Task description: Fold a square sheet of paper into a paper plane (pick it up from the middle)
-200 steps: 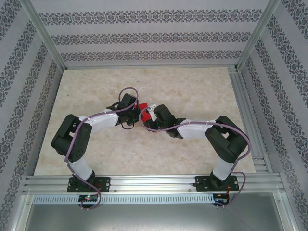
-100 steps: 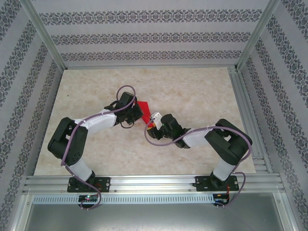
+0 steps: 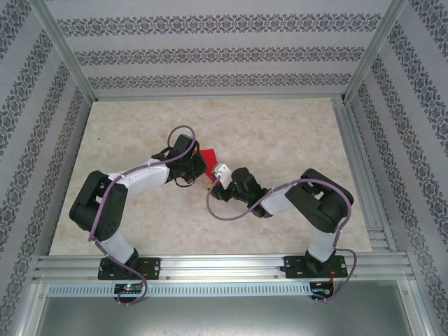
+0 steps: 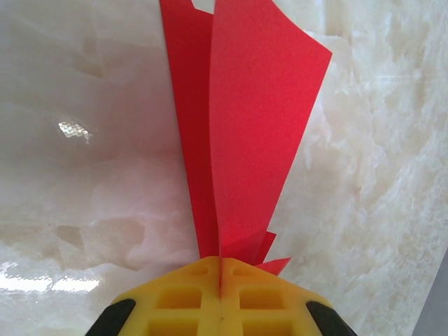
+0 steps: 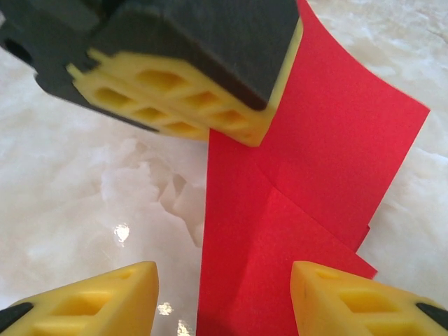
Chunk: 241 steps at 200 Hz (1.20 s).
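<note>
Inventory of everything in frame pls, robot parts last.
bright red folded sheet of paper: 1, red, mid-table, pinched in the left end effector
cream marble-pattern table top: 1, cream, under both arms
patterned wallpaper walls: 3, white with grey bands, left, back and right of the table
aluminium frame rails: several, silver, along the table's near and right edges and up the corners
purple cables: 2, purple, one looped along each arm
black-and-white robot arms: 2, bases on the near rail
left end effector: 1, yellow pads on black, shut on the paper
right end effector: 1, yellow pads, open, fingers straddling the paper
</note>
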### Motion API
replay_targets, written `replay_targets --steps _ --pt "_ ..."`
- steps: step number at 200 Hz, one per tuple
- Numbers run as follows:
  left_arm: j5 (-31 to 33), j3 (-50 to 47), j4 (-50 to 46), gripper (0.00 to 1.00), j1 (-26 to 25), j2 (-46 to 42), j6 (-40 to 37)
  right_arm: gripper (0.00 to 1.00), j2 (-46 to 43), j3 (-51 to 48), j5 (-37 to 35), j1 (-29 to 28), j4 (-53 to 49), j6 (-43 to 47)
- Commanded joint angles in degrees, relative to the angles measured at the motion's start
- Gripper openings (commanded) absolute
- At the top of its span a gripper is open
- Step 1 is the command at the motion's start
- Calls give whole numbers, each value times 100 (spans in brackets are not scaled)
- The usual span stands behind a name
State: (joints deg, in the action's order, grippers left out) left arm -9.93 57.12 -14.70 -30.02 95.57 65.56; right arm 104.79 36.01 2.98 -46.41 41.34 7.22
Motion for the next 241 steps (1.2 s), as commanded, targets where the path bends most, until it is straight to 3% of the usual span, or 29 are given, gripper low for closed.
replay_targets --steps 1,95,161,241 --pt "-64 196 -225 6 46 -135 144 52 240 205 -216 -33 409 209" --pt "-49 253 -314 6 48 -126 155 32 384 407 -466 -4 418 166" --pt "-29 326 -358 5 49 4 110 36 76 211 -433 -35 358 -13" --pt "4 368 -435 9 48 -71 35 13 277 231 -286 -8 302 -379"
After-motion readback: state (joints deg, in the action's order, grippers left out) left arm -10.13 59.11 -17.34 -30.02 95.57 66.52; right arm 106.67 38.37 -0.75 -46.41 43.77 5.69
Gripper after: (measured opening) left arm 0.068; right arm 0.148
